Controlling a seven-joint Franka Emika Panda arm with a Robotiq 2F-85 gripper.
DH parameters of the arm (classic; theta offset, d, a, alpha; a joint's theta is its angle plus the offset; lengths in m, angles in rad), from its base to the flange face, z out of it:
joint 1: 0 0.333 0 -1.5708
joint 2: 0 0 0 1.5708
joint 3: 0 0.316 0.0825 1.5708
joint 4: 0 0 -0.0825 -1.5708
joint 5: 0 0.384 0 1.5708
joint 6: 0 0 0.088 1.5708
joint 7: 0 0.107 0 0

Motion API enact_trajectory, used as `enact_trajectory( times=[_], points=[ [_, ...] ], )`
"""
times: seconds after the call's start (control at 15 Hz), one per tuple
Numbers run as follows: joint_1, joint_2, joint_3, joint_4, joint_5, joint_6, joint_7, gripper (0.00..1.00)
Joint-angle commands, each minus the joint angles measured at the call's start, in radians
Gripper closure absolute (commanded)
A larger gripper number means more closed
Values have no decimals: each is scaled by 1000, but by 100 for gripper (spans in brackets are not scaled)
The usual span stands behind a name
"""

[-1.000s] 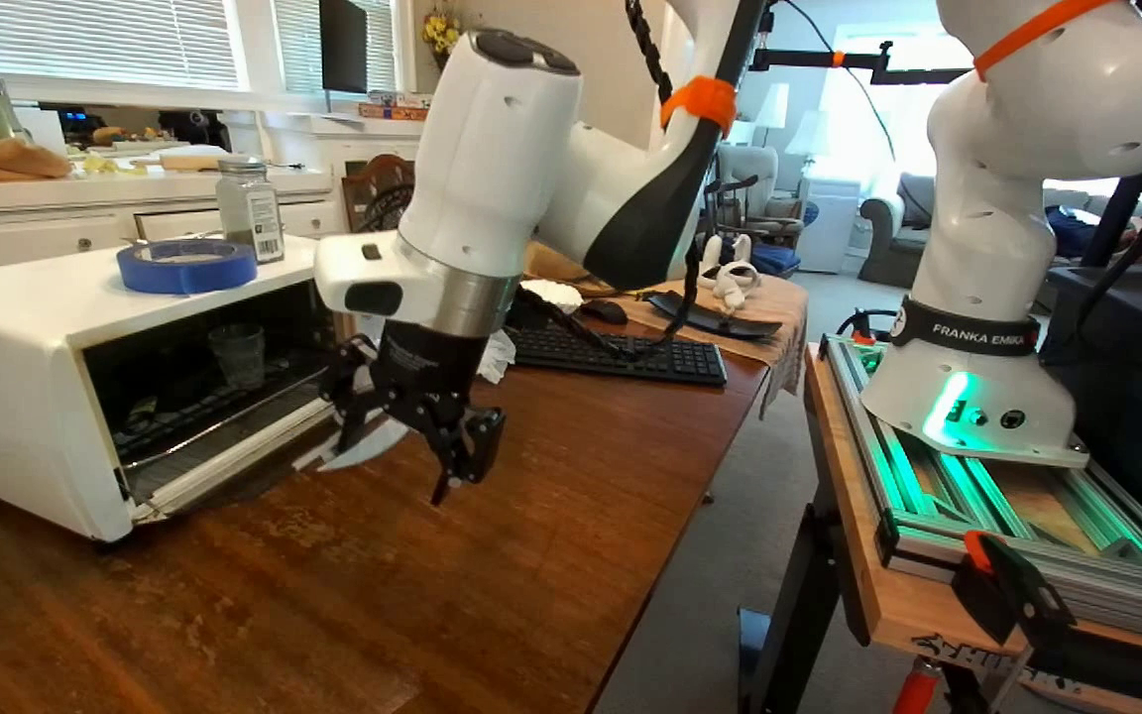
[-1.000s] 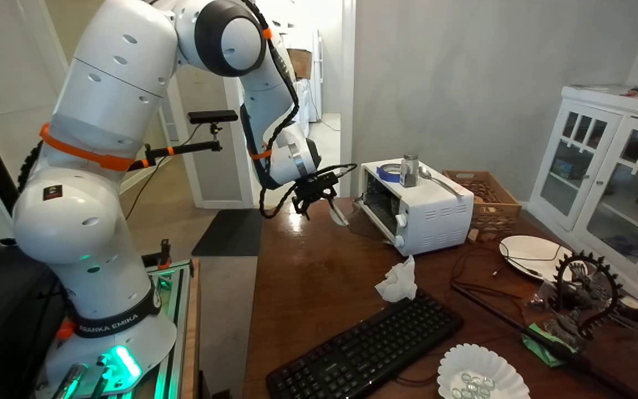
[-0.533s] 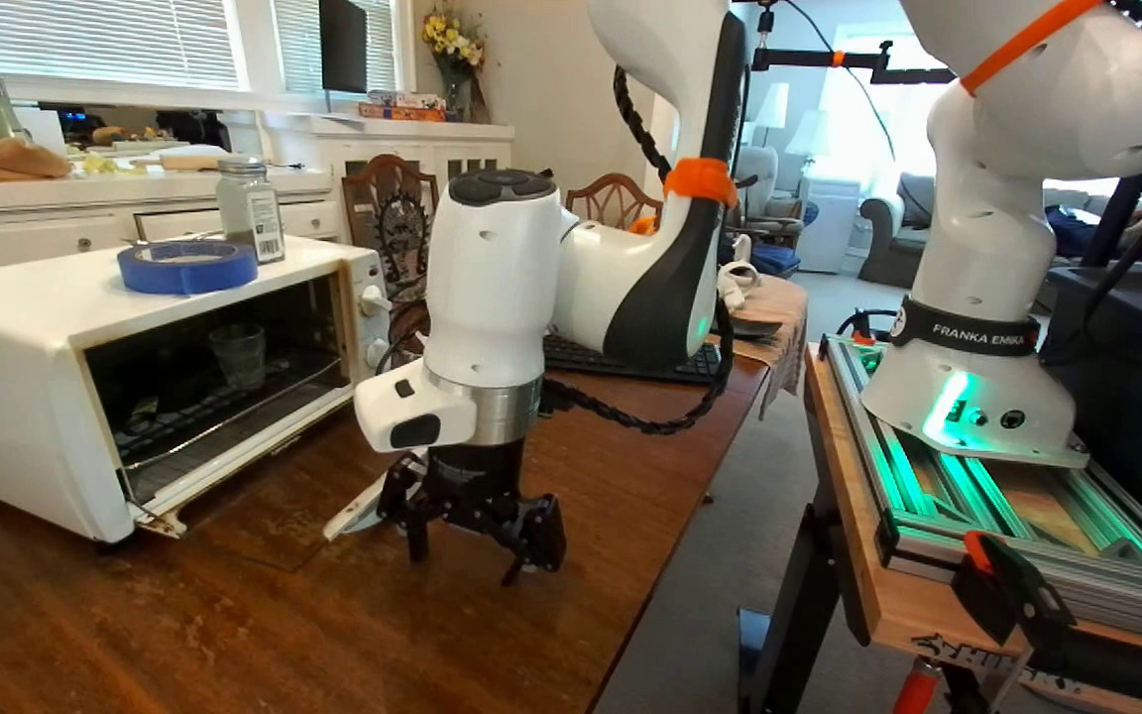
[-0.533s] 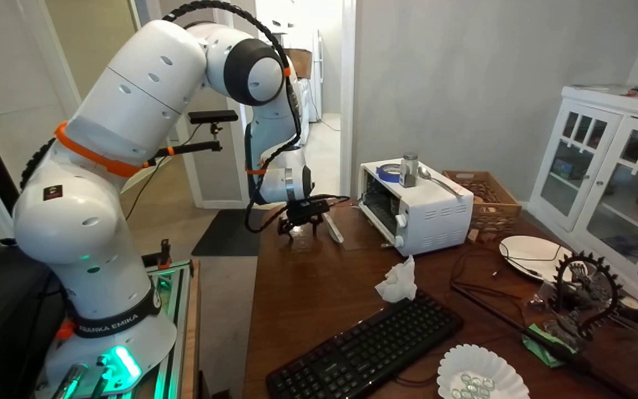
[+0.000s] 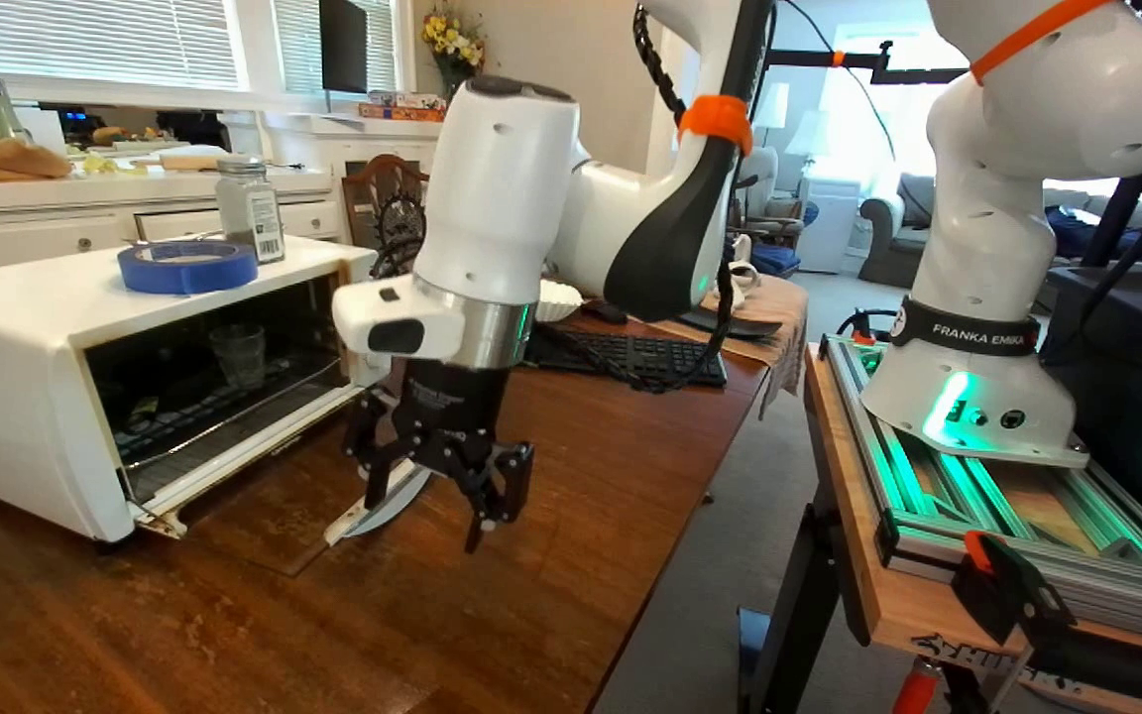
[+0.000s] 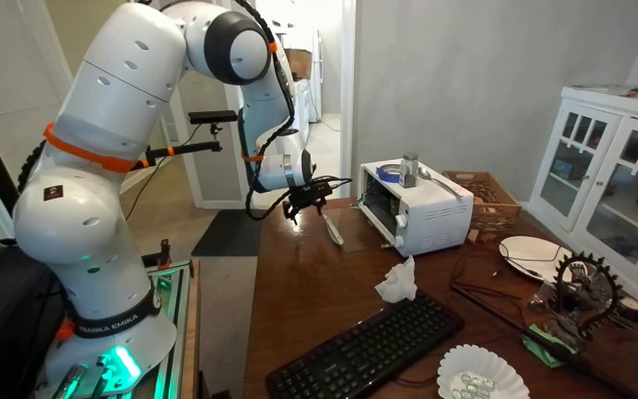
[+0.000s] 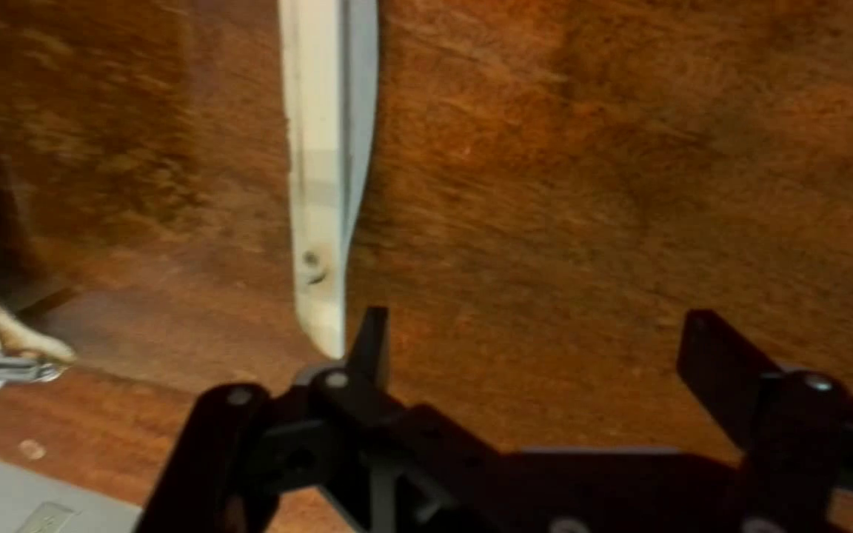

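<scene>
The black gripper (image 7: pixel 534 326) hangs with its fingers (image 7: pixel 372 349) spread wide above the grainy, scuffed wooden tabletop (image 5: pixel 184 625), near the curved grey handle (image 7: pixel 363 111) and straight, cream-coloured trim (image 7: pixel 315 148) of the glass door (image 5: pixel 279 511). Transparent and flat, it lies folded down before the boxy white toaster oven (image 5: pixel 6 367), inside which stands a clear tumbler (image 5: pixel 239 357); a smooth blue tape roll (image 5: pixel 186 280) and a lidded glass jar (image 5: pixel 251 210) sit on top

I get a smooth grey wall (image 6: pixel 496 83) in an exterior view; right of it, a white, glass-paned cabinet (image 6: pixel 601 183); left of it, a bright, white-trimmed doorway (image 6: pixel 348 100).
</scene>
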Motion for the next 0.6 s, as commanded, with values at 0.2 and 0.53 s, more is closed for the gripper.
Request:
enact_trajectory(
  times=[0.2, 0.53],
  points=[
    [112, -272, -217, -123, -295, 139, 253, 0],
    [157, -327, -292, -76, -669, 117, 306, 0]
  ],
)
